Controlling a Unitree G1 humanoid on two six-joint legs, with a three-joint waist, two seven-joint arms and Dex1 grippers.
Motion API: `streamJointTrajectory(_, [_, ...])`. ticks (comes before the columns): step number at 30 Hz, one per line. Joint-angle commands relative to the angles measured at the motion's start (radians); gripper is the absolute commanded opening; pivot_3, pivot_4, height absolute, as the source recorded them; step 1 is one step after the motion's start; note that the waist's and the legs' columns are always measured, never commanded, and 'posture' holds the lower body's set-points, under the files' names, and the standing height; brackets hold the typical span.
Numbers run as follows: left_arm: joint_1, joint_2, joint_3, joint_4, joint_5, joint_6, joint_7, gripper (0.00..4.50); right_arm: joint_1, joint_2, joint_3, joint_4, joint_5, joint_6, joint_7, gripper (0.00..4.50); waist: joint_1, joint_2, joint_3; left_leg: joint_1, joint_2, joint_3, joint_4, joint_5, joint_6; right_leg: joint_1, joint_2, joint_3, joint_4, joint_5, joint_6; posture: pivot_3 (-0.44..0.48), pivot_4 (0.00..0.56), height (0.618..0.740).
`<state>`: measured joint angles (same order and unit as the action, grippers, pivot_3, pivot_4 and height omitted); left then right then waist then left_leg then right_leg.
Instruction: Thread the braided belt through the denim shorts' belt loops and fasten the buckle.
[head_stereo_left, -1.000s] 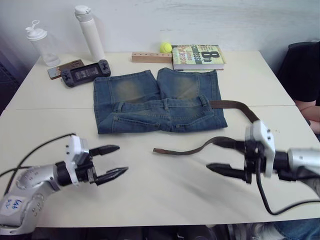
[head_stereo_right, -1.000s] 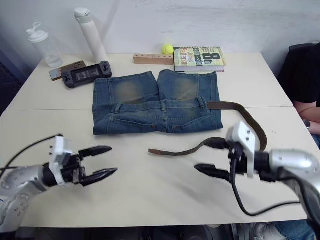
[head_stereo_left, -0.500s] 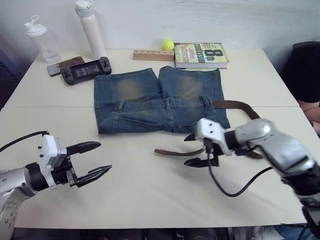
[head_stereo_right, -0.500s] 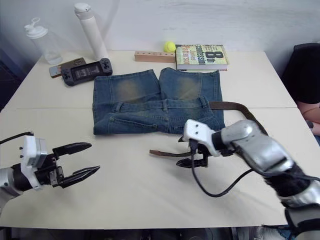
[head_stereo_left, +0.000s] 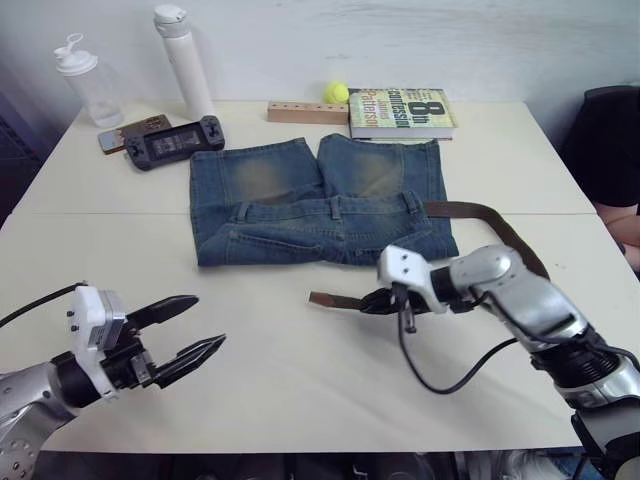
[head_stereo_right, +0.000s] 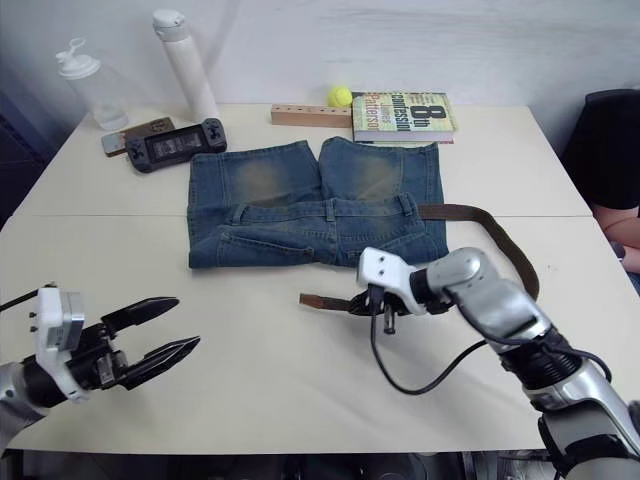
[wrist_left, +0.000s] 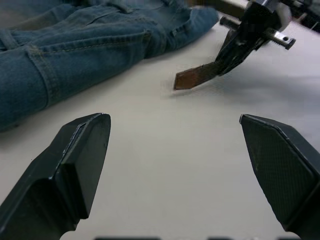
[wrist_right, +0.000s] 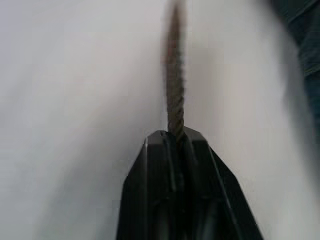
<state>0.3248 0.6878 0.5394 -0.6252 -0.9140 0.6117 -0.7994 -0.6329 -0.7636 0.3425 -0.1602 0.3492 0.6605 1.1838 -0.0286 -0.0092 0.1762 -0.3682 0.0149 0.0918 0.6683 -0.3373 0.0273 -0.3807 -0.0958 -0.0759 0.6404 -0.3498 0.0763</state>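
The denim shorts (head_stereo_left: 320, 205) lie flat in the middle of the table, with a belt loop (head_stereo_left: 334, 208) on the waistband. The braided belt (head_stereo_left: 505, 228) comes out at the shorts' right side, curves round toward me and ends in a tip (head_stereo_left: 325, 299) on the table. My right gripper (head_stereo_left: 372, 302) is shut on the belt just behind that tip; the right wrist view shows the strap (wrist_right: 174, 90) clamped between the fingers. My left gripper (head_stereo_left: 208, 321) hovers open at the near left, empty, pointing toward the tip (wrist_left: 195, 77). The buckle is hidden.
At the back stand a book (head_stereo_left: 400, 111), a tennis ball (head_stereo_left: 335, 92), a wooden block (head_stereo_left: 305, 112), a white bottle (head_stereo_left: 181, 62), a clear bottle (head_stereo_left: 88, 82), a game controller (head_stereo_left: 173, 144) and a phone (head_stereo_left: 122, 135). A person sits at the right edge (head_stereo_left: 612, 150).
My right gripper swung left from the near right to the belt's loose end and closed on the strap. The left gripper drew back slightly to the left and stayed open.
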Motion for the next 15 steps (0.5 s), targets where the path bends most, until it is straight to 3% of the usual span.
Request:
streamJointTrajectory(1, [-0.075,-0.033,-0.094,-0.026,-0.116,0.047,0.033,4.50,-0.027,-0.031,-0.128,-0.079,0.175,0.153,0.064,0.02,0.001,0.000,0.000,0.000,0.000,-0.001,0.000,0.000,0.000,0.001,0.000,-0.001,-0.001,0.000,0.000,0.000,0.150,0.738])
streamJointTrajectory(8, [-0.374,-0.235,-0.357,0.126,-0.089,0.045,0.118,4.50,-0.025,-0.061,-0.321,-0.202,0.487,0.461,0.034,0.02,0.004,0.001,0.001,0.000,-0.001,-0.004,0.001,0.000,0.001,0.005,0.000,-0.003,-0.003,0.001,0.001,0.000,0.150,0.738])
streamJointTrajectory(14, [-0.490,-0.374,-0.515,0.217,-0.037,0.045,0.136,4.50,-0.006,-0.038,-0.421,-0.245,0.595,0.560,-0.103,0.02,0.002,0.000,0.001,0.000,-0.002,-0.003,0.002,0.001,0.002,0.005,0.000,-0.003,-0.002,0.001,0.002,0.000,0.150,0.738])
streamJointTrajectory(15, [-0.495,-0.383,-0.528,0.225,-0.027,0.042,0.133,3.96,-0.004,-0.039,-0.426,-0.250,0.603,0.565,-0.117,0.00,0.002,0.000,0.001,-0.001,-0.002,-0.003,0.003,0.001,0.002,0.005,0.000,-0.003,-0.002,0.001,0.002,0.000,0.150,0.738])
